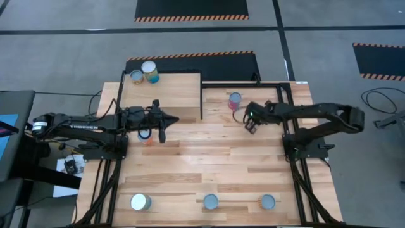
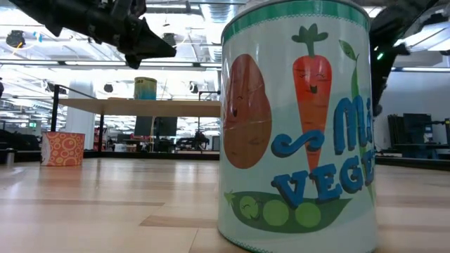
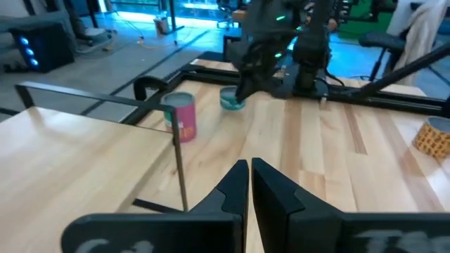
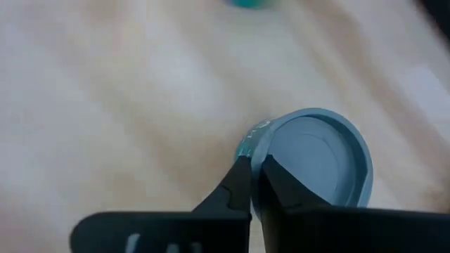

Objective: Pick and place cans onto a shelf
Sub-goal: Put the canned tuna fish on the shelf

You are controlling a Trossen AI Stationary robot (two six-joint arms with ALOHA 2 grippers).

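My right gripper [image 1: 250,126], fingers closed on the rim of a teal can at centre-right beside the pink can [image 1: 235,99], needed opening before straddling it squarely.

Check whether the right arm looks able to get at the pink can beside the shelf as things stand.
No. The right gripper hangs just beside the pink can, which stands alone on bare tabletop off the shelf edge. Its fingers look shut on the rim of a teal can, so they would need opening.
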